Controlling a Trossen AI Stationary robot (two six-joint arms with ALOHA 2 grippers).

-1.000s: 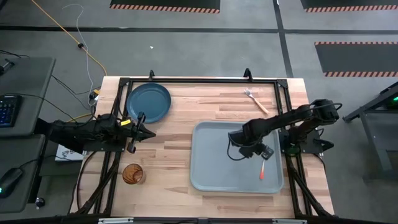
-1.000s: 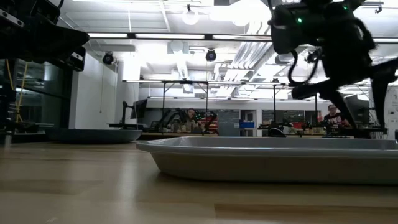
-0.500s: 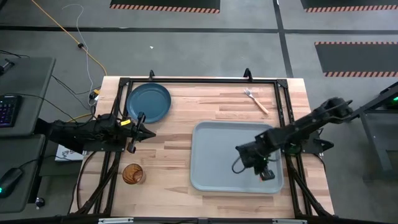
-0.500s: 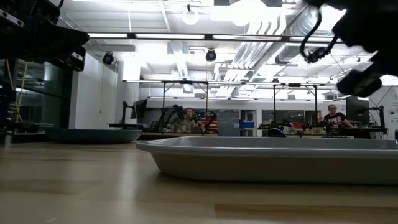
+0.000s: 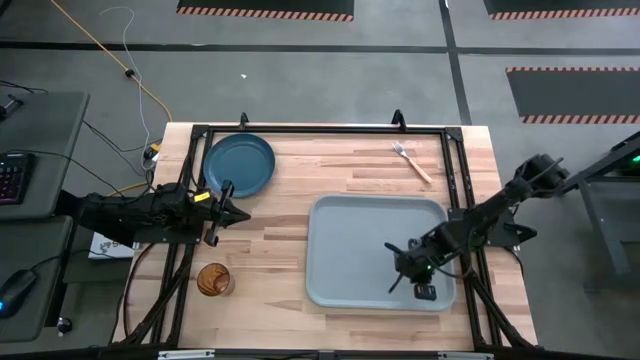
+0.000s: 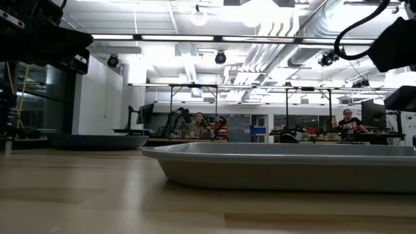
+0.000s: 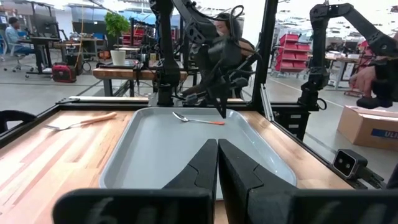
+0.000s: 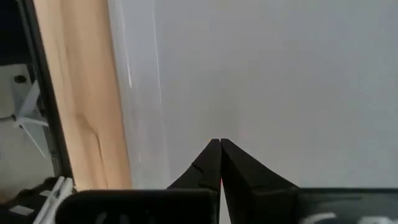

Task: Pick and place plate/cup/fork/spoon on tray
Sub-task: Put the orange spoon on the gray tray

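The tray point(image 5: 340, 250) lies on the right half of the tabletop point(image 5: 280, 240). The right gripper point(image 5: 402, 270) is low over the tray's near right part. In the left wrist view this gripper point(image 7: 222, 112) comes down to the red end of the spoon point(image 7: 198, 119), which lies flat inside the tray point(image 7: 161, 149) with its silver bowl pointing away from the gripper. In the right wrist view the fingers point(image 8: 239, 177) are pressed together, and a thin red strip shows between them. I judge that they are clenched on the spoon's handle end, though the grip itself is hard to see.

The left gripper point(image 5: 232, 210) waits over the left side of the tabletop, near the plate, with its fingers point(image 7: 199, 165) closed on nothing.

The step in hand seems to be the grasping of the spoon, and it looks almost done. Three things are outside the tray:
- The plate point(image 5: 238, 165) is at the far left corner.
- The cup point(image 5: 213, 279) is at the near left.
- The fork point(image 5: 412, 160) is at the far right, just beyond the tray's far edge.

The next move probably calls for the right gripper to keep hold of the spoon and rise straight up, so that the spoon is not dragged. The fork is the nearest other thing for this arm. It is thin and lies flat on the wood, so the fingers must go low and close across its handle.
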